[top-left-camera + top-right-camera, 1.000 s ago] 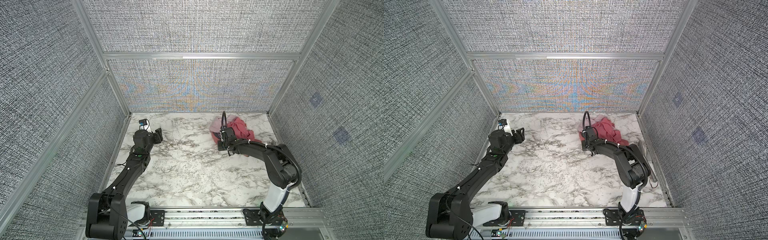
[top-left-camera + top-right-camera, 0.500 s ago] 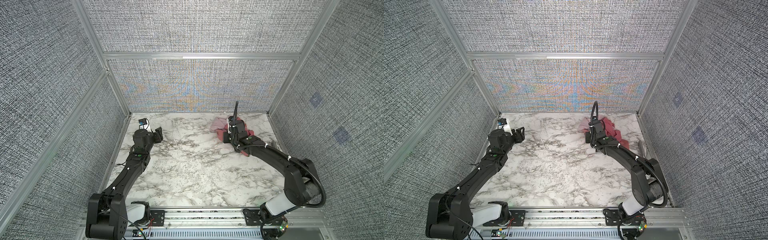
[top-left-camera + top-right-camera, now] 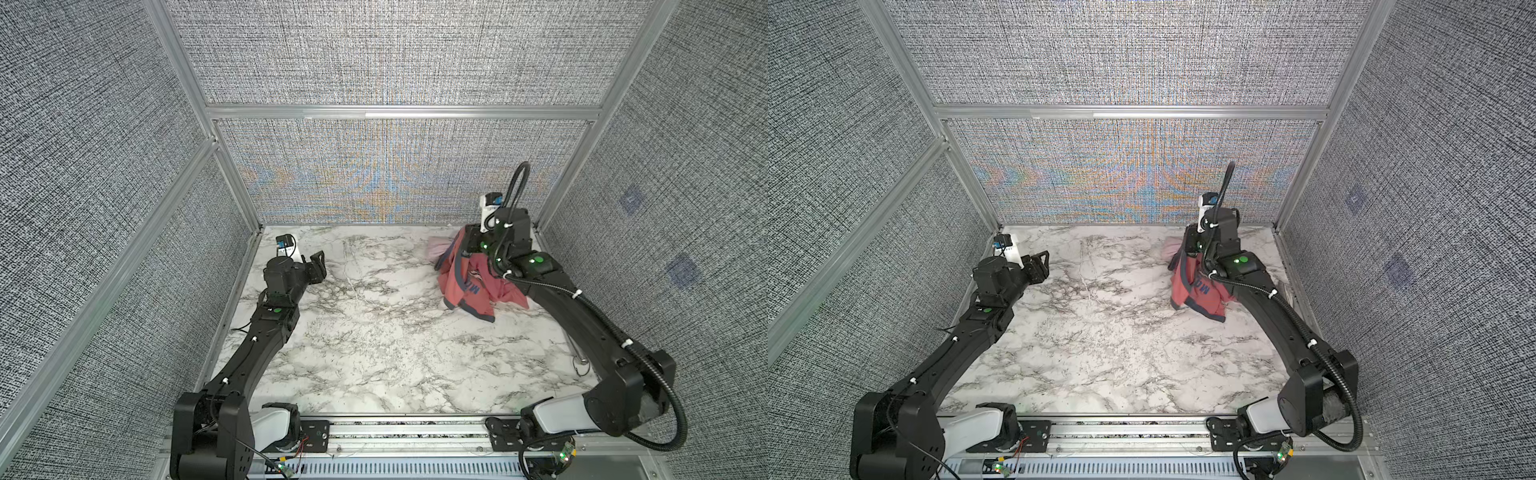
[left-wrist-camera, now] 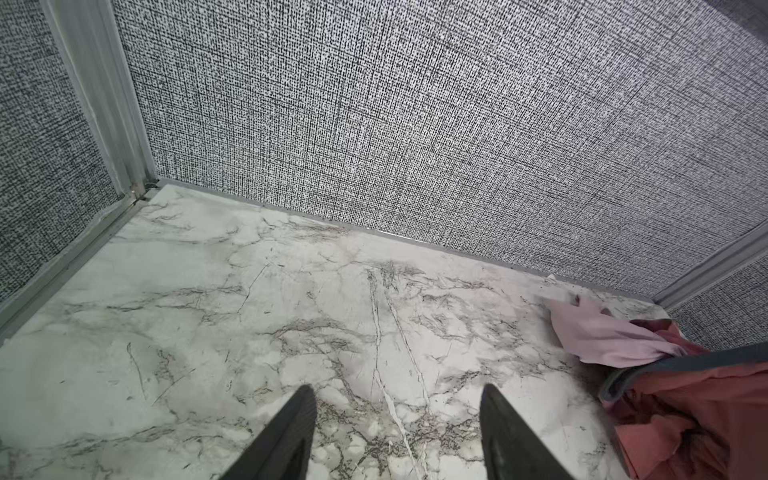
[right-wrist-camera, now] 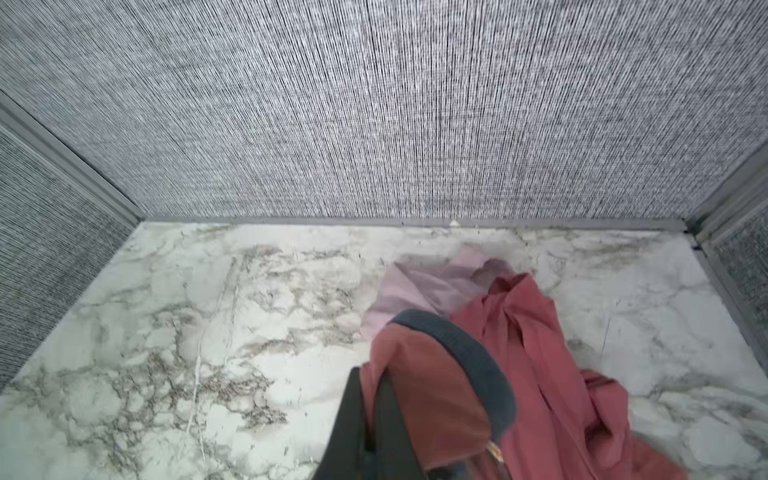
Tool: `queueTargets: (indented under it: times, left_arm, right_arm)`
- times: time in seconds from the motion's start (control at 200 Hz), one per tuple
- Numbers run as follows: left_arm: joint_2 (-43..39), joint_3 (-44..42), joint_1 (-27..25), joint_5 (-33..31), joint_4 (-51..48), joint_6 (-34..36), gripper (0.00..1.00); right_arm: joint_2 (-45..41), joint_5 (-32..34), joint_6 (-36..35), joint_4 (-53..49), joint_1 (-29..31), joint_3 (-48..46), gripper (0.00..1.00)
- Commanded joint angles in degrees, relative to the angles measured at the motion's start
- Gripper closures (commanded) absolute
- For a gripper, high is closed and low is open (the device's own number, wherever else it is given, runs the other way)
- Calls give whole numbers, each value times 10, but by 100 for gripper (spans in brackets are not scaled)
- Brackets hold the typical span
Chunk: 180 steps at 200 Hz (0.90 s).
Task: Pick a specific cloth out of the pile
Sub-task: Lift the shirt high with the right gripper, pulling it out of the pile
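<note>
We see the right gripper (image 5: 374,395) clamped on the cloth (image 3: 455,270), which hangs near the back wall (image 3: 395,174), partly hidden behind the right arm (image 3: 582,316). Its blue lettering (image 3: 473,286) is creased and unreadable to us; the fingers of the left gripper (image 4: 397,390) stand apart, empty.

Rear right of table (image 3: 374,353): the cloth (image 3: 469,286), suspended from right gripper (image 3: 471,245), lower edge resting on the surface. Just behind, toward the left: pale pink cloth (image 3: 438,247). Touching on the right: crumpled cloth (image 5: 540,332). Rear left, well apart: left gripper (image 3: 316,262).
</note>
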Motion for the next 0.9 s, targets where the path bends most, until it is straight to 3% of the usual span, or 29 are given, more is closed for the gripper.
queueTargets:
  times: [0.0, 0.225, 0.435, 0.655, 0.895]
  left_arm:
    - [-7, 8, 0, 11, -1, 1, 35]
    - [-15, 20, 0, 20, -10, 0, 36]
    - [-21, 30, 0, 24, -25, -1, 36]
    - [-36, 54, 0, 31, -52, -2, 37]
    - [-58, 71, 0, 34, -72, 0, 37]
  right_arm:
    - [-2, -46, -5, -6, -14, 51, 100]
    - [43, -141, 14, -48, -53, 216, 100]
    - [86, -187, 39, -74, -72, 354, 100]
    - [127, -298, 75, -80, -74, 494, 100]
    - [158, -319, 79, -108, -74, 632, 100]
